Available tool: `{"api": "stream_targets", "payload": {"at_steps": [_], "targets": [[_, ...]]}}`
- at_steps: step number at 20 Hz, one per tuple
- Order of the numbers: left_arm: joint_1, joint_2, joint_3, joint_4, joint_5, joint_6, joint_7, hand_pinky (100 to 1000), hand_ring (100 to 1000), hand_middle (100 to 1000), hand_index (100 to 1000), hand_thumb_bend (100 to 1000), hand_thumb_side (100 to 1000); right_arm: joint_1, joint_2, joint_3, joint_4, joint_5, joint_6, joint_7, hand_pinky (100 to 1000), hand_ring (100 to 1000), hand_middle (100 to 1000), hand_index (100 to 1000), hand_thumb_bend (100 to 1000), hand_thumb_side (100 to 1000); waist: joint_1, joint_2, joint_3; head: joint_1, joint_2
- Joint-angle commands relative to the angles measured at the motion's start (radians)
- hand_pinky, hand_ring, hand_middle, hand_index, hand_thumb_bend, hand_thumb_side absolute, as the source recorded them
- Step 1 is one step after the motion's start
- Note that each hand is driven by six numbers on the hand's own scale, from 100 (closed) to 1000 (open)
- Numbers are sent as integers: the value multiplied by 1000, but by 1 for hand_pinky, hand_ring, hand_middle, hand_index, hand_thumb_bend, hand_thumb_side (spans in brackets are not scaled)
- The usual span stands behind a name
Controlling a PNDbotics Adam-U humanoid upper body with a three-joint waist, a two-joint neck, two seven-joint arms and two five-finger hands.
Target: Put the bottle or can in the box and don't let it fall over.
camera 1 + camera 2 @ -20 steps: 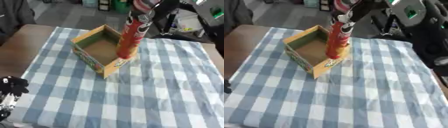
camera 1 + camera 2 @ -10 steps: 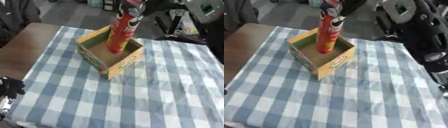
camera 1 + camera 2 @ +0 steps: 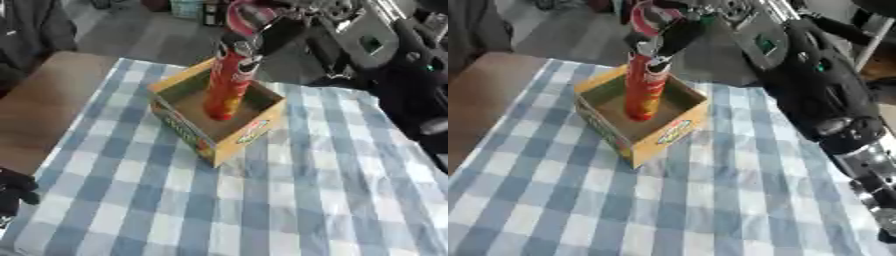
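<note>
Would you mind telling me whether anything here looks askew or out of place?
The red can hangs over the box's floor and leans slightly, its top held in the right hand. Nothing is spilled or damaged.

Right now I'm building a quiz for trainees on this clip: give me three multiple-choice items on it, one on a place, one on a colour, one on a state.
1. Where is the base of the can?
A. Inside the box
B. On the cloth beside the box
C. On the bare wood

2. What colours is the tablecloth?
A. Red and yellow
B. Blue and white checks
C. Plain green

3. How is the can posed?
A. Lying flat
B. Upside down on the cloth
C. Near upright, held at its top

Key: 1 A, the red can has its lower end within the walls of the box. 2 B, the tablecloth shows blue and white checks. 3 C, the right hand grips its top while it hangs.
</note>
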Motion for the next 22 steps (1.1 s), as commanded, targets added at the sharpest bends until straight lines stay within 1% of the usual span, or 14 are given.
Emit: {"api": "stream_targets", "payload": {"at_steps": [1,6,8,9,10,11,12,14,17,21,22], "targets": [[-12,3,-3,-21,3,-2,-6,648,541,568,695,100,523,-11,-11,-7,16,21,-11,-3,233,453,613,722,100,303,7,-6,-2,-3,-12],[-12,3,-4,-20,3,-3,-8,648,541,568,695,100,524,1,2,5,33,14,-29,47,282,486,655,744,100,349,7,-4,-4,-3,-11],[-12,2,-4,-20,3,-3,-9,648,541,568,695,100,524,4,6,8,38,15,-34,74,321,513,699,774,100,373,7,-3,-5,-4,-12],[-12,2,-5,-20,3,-3,-9,648,541,568,695,100,524,6,7,9,39,16,-35,86,410,569,744,815,100,396,7,-3,-5,-4,-13],[-12,2,-5,-20,3,-3,-9,648,541,568,695,100,526,8,8,10,41,16,-37,99,528,646,780,839,100,432,6,-3,-6,-4,-13],[-12,2,-4,-20,3,-3,-9,648,541,567,695,100,525,9,9,10,40,15,-39,109,609,712,809,856,100,446,6,-3,-6,-4,-13],[-12,1,-4,-20,3,-3,-9,648,541,567,695,100,525,10,9,8,38,13,-39,112,705,777,847,885,100,485,5,-3,-7,-4,-14],[-12,1,-5,-19,2,-3,-10,648,541,567,695,100,525,12,9,6,33,6,-37,107,840,870,905,928,108,556,5,-3,-8,-4,-16],[-11,1,-5,-19,2,-3,-11,648,541,567,695,100,525,13,6,5,25,-7,-32,88,850,878,911,933,110,566,4,-3,-9,-3,-17],[-11,1,-5,-18,2,-3,-11,648,541,567,695,100,525,14,6,6,23,-9,-29,83,850,878,911,933,110,566,4,-3,-9,-3,-17],[-10,0,-4,-18,2,-3,-10,649,541,567,695,100,526,9,9,1,18,-12,-29,80,1000,1000,1000,1000,100,625,6,-5,-11,-1,-16]]}}
